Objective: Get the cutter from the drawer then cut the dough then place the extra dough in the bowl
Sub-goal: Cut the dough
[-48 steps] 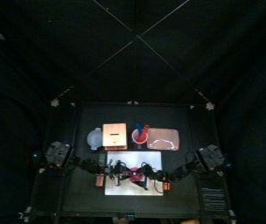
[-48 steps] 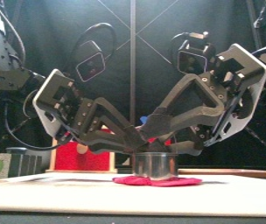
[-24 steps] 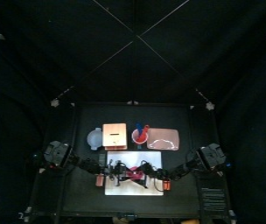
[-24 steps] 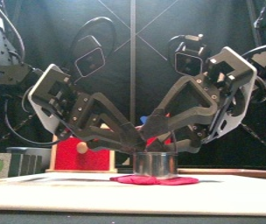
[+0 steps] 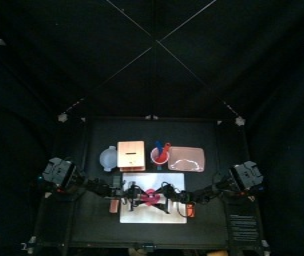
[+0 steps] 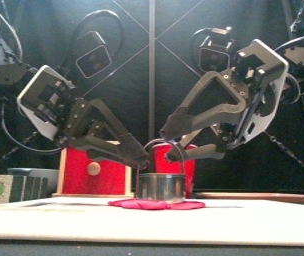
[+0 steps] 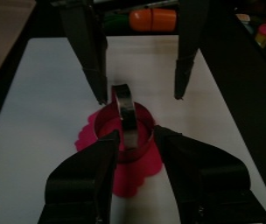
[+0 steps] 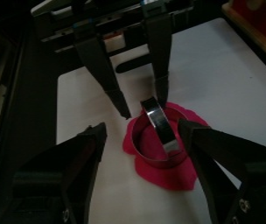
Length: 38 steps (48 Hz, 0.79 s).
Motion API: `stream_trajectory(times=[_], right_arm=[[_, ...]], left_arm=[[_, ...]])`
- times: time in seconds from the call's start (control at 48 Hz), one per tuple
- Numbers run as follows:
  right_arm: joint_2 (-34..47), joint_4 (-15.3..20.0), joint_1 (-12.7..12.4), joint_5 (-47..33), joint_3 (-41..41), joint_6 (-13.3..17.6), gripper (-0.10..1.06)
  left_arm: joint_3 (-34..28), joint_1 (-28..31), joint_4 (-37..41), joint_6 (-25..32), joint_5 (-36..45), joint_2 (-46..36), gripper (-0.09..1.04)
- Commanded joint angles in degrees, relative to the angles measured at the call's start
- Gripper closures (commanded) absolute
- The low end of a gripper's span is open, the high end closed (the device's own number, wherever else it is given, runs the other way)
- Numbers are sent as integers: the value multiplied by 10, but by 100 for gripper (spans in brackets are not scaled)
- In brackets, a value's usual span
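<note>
Cutter [image 6: 162, 186] sits upright on red dough [image 6: 152, 204], mid white board [image 5: 168, 215], near side of surface. L gripper [image 6: 144, 159] & R gripper [image 6: 172, 150] hang just over its rim, one from each side. Fingers of both spread, gripping nothing.

The dough's [image 6: 125, 204] middle shows through the open cutter; behind the cutter, the red cup shows only partly.
</note>
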Motion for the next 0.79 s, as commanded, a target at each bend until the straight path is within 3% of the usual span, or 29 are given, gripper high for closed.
stream_trajectory(times=[0.021,0.146,0.312,0.562,0.792], right_arm=[[-25,-4,-4,-3,-8,0,-1],[-27,-14,-7,0,-8,-4,-1],[-42,-54,-31,47,-12,2,-1],[-78,-137,-83,218,-54,3,-1],[-87,-205,-124,366,-99,9,-1]], left_arm=[[-14,9,5,10,-3,-18,18],[-13,11,4,18,-3,-20,18],[0,11,-4,19,5,-35,18],[36,11,-12,19,25,-77,19],[34,7,-12,16,37,-51,20]])
